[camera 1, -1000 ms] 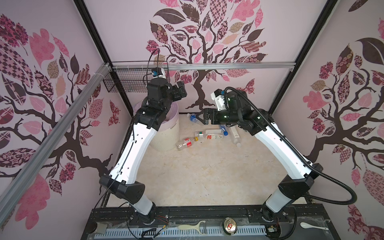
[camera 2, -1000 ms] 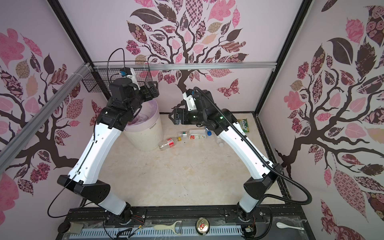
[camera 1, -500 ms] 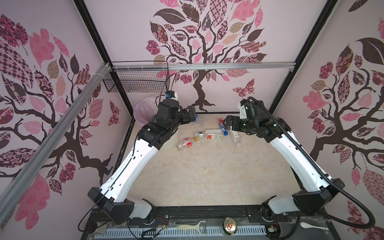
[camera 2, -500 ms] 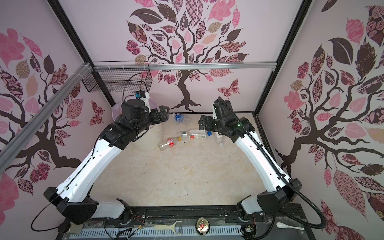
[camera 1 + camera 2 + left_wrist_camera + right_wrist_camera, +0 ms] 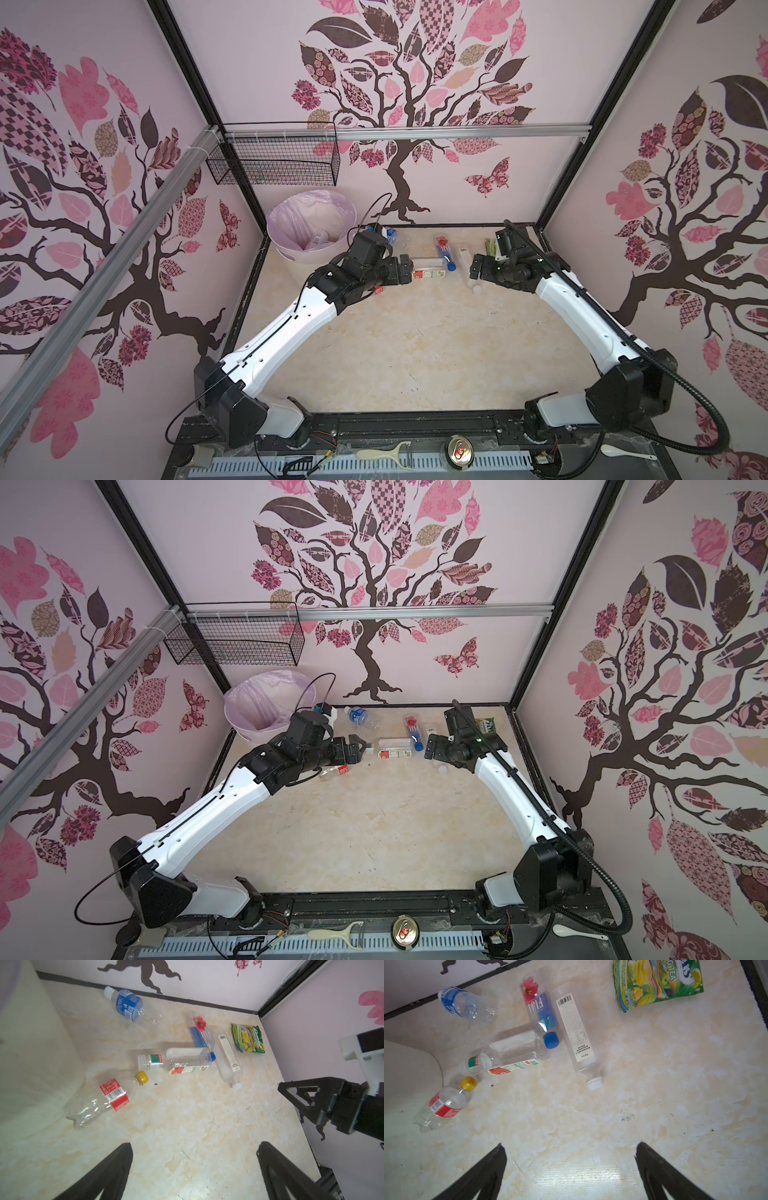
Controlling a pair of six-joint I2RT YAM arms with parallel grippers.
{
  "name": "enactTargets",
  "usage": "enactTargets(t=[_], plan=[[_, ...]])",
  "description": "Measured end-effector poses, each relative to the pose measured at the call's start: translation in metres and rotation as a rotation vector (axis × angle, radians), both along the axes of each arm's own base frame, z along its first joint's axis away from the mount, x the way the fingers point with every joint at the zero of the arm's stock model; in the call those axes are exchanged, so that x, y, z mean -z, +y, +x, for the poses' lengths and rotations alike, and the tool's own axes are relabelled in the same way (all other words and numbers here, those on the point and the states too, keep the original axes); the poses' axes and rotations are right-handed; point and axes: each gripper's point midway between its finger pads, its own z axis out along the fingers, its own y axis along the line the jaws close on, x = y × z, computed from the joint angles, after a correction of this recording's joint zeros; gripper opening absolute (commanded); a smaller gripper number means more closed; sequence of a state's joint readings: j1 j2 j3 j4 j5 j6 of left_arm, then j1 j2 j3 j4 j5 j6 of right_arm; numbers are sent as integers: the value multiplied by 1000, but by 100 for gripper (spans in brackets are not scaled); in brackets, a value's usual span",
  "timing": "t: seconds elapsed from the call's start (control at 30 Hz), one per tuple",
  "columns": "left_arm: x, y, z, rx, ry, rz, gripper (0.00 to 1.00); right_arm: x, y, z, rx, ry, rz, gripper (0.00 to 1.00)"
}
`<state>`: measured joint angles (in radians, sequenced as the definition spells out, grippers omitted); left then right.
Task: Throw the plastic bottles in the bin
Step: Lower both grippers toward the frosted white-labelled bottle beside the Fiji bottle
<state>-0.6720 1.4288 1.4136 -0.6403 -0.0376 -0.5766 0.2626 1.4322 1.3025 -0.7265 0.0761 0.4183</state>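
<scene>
Several plastic bottles lie on the floor near the back wall: a blue-labelled one, a blue-capped one with a red flower, a white-labelled clear one, a red-and-green labelled one and a crushed red-labelled one with a yellow cap. The cream bin with its lilac liner stands at the back left and holds some bottles. My left gripper hangs open and empty just right of the bin, above the red-labelled bottle. My right gripper is open and empty beside the white-labelled bottle.
A green-yellow snack packet lies in the back right corner. A black wire basket hangs on the wall above the bin. On the front rail lie a metal can, a peeler and a spoon.
My left arm has swung from above the bin down and right to the bottles. My right arm has drawn back to the right and lowered. Both grippers stay open.
</scene>
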Motion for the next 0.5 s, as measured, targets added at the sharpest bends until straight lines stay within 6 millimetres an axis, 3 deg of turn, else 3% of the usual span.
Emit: enactTargets(t=[0.2, 0.33, 0.5], plan=[[43, -20, -5, 53, 145, -17, 98, 44, 3, 30, -23, 51, -56, 100], [60, -28, -7, 82, 205, -15, 98, 78, 2, 48, -43, 110, -101, 99], [80, -34, -14, 125, 273, 8, 98, 102, -7, 70, -26, 135, -135, 97]])
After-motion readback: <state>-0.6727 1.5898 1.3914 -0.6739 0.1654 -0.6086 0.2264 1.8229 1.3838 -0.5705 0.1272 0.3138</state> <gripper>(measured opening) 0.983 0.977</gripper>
